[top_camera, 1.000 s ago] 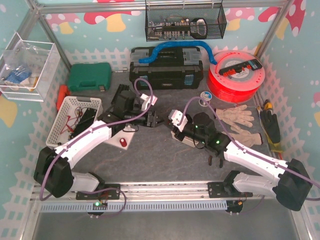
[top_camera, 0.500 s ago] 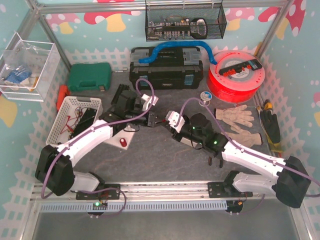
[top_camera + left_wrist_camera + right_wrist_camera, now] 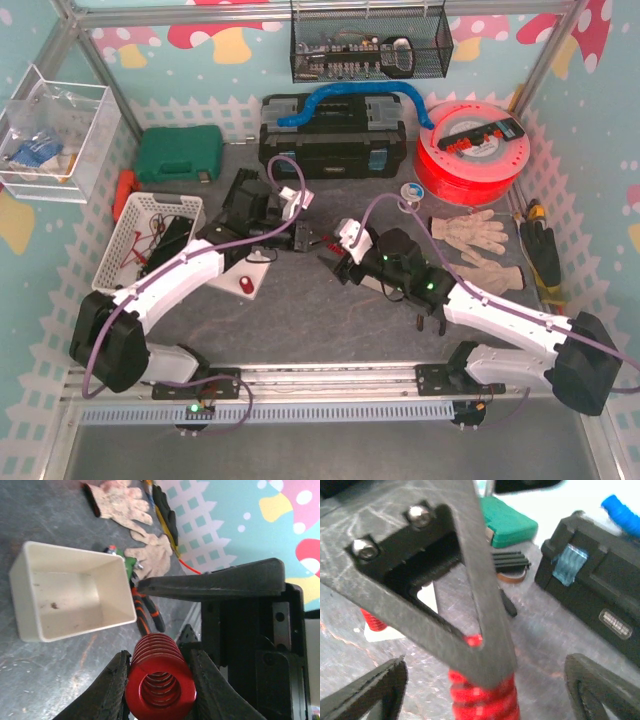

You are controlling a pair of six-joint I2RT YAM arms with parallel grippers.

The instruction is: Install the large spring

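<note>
The large spring (image 3: 160, 680), a red coil, sits clamped between the two dark fingers of my left gripper (image 3: 159, 660), its open end facing the left wrist camera. In the top view the left gripper (image 3: 312, 240) meets the right gripper (image 3: 335, 258) above the middle of the table. In the right wrist view the right gripper (image 3: 485, 662) stands wide open, its fingertips (image 3: 370, 690) far out on each side of the spring (image 3: 482, 700) and apart from it. A left finger (image 3: 470, 610) crosses in front and hides the spring's upper part.
A white open box (image 3: 70, 597) and orange-handled pliers (image 3: 145, 615) lie just beyond the spring. A white plate (image 3: 250, 280) with a red piece sits by the left arm. Around stand a white basket (image 3: 150, 235), green case (image 3: 180, 153), black toolbox (image 3: 335, 140), red spool (image 3: 470, 150) and gloves (image 3: 470, 235).
My right gripper has opened and let go of the spring. The left gripper has closed on the spring and now holds it alone.
</note>
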